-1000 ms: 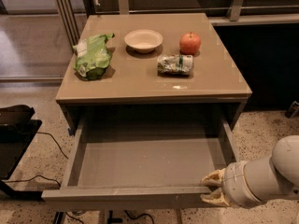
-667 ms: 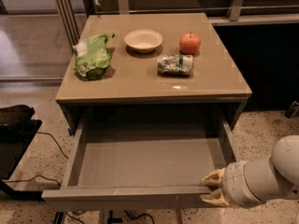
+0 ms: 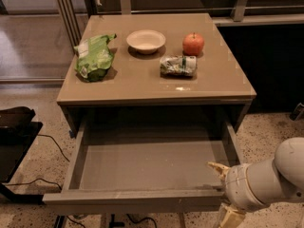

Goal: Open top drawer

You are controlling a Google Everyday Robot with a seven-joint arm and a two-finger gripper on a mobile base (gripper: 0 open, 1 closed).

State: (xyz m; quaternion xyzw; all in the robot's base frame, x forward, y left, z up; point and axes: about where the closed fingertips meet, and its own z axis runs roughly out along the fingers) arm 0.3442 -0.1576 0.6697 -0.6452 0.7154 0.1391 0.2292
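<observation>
At the far left a black object (image 3: 14, 125) sat on the speckled floor, with a dark cable trailing from it, as it had a second before. On the tan table (image 3: 142, 87) the green bag (image 3: 95, 57) lay near the left edge. The pale bowl (image 3: 146, 41) stood toward the back, well apart from the bag. Neither had shifted.

Below the tabletop the top drawer (image 3: 133, 199) stood pulled far out toward the camera, its shallow grey inside bare. Its front panel ran across the lower part of the view, and it sat no further out than in the earlier frames.

To the right on the table a crumpled green-and-white packet (image 3: 178, 65) lay on its side. The red-orange apple (image 3: 193, 44) stood just behind it, both where they had been.

At the lower right the gripper (image 3: 222, 192) was at the right end of the drawer's front panel, carried on the white arm (image 3: 270, 177). One pale finger (image 3: 216, 167) pointed in over the drawer floor and the other hung out in front, below the panel. The two were spread clearly wider than a second earlier, with the panel's edge between them. Whether either still touched the panel could not be told.
</observation>
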